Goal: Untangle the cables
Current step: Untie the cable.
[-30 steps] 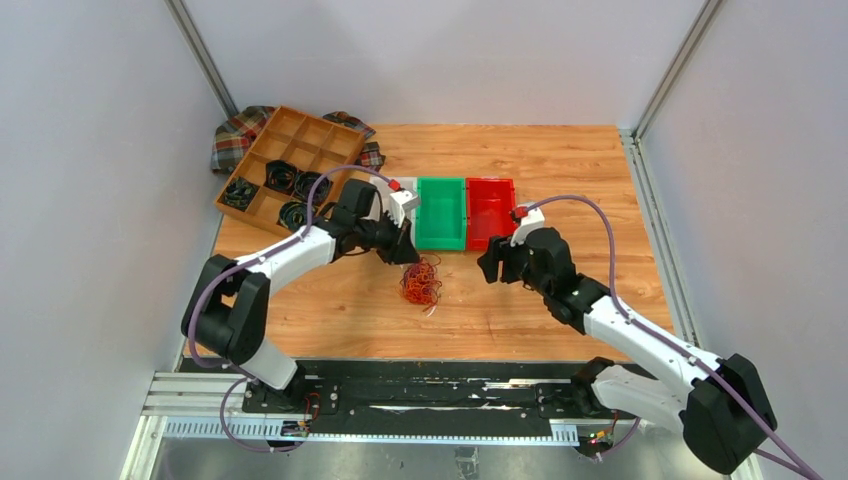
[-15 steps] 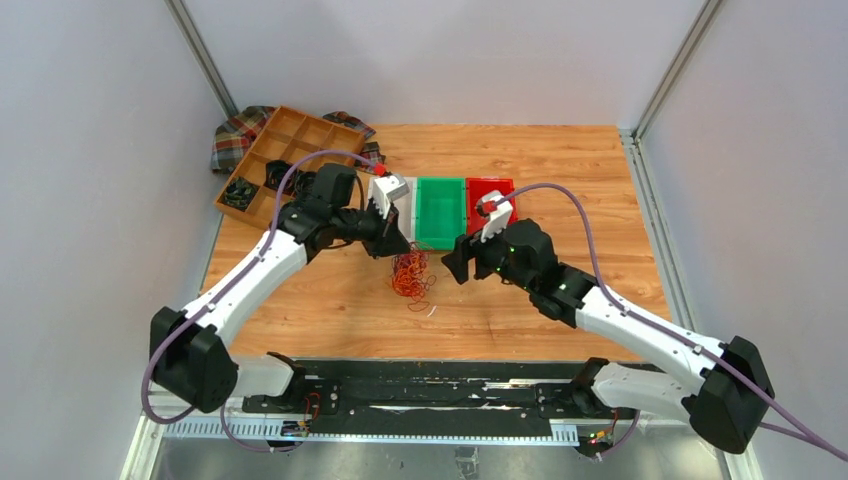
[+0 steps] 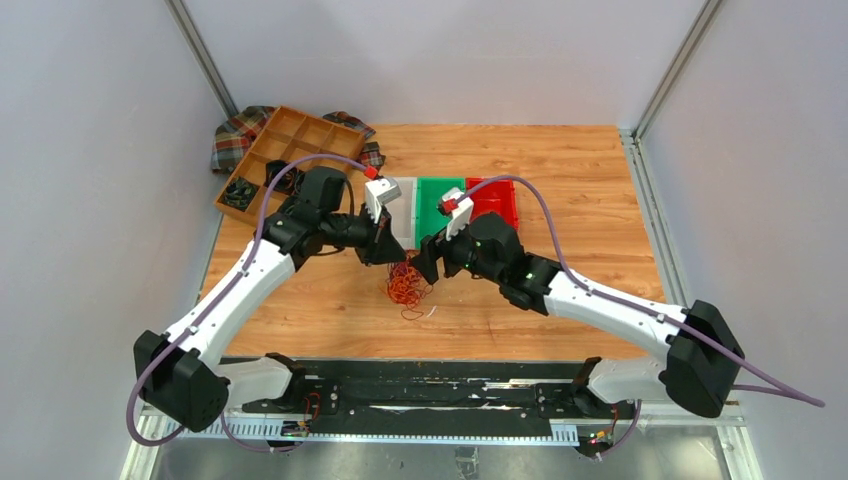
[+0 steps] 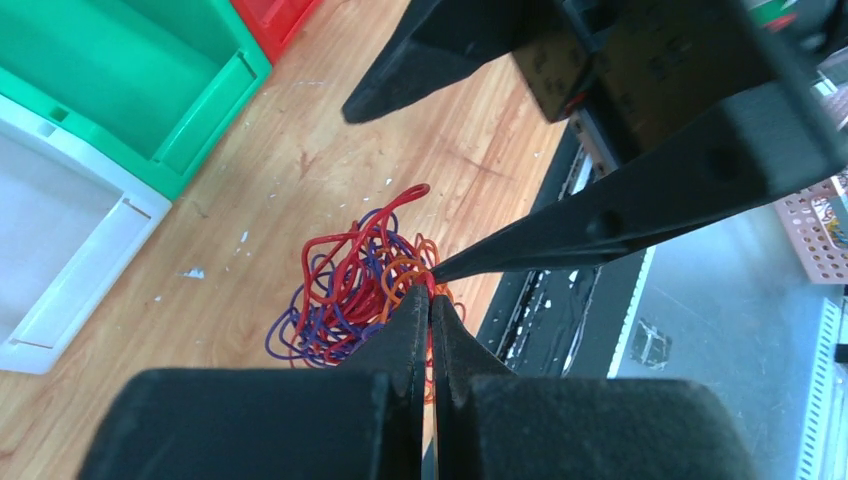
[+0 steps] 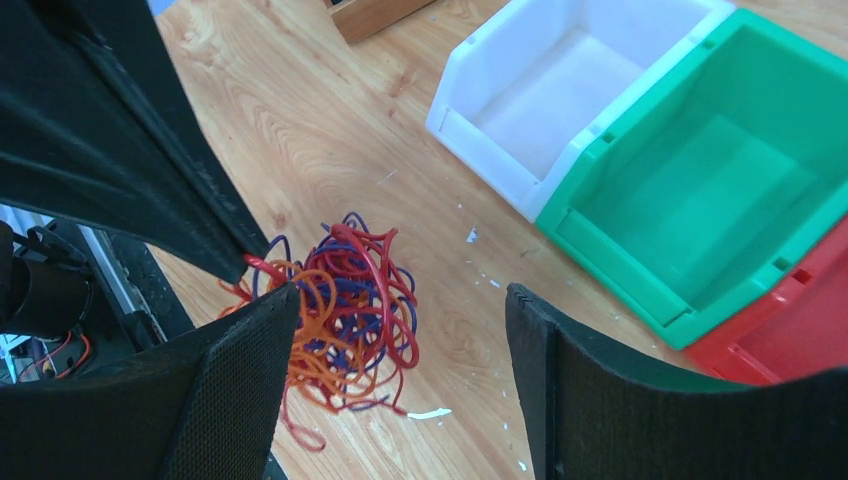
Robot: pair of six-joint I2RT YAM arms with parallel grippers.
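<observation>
The left gripper (image 4: 430, 300) is pinching, tips together, a few top strands of the tangled clump of thin red, orange and purple cables (image 4: 345, 290), which is hanging just below it over the wooden tabletop (image 3: 560, 190), probably as an anchor. The right gripper (image 5: 400, 300), fingers wide apart, is hovering beside the clump, likely to pull a strand free.

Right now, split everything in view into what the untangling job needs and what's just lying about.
Job: cables, left gripper shut on them, right gripper open beside them.
Lying about: white bin, green bin, red bin, wooden tray, black coiled bundles, plaid cloth.
</observation>
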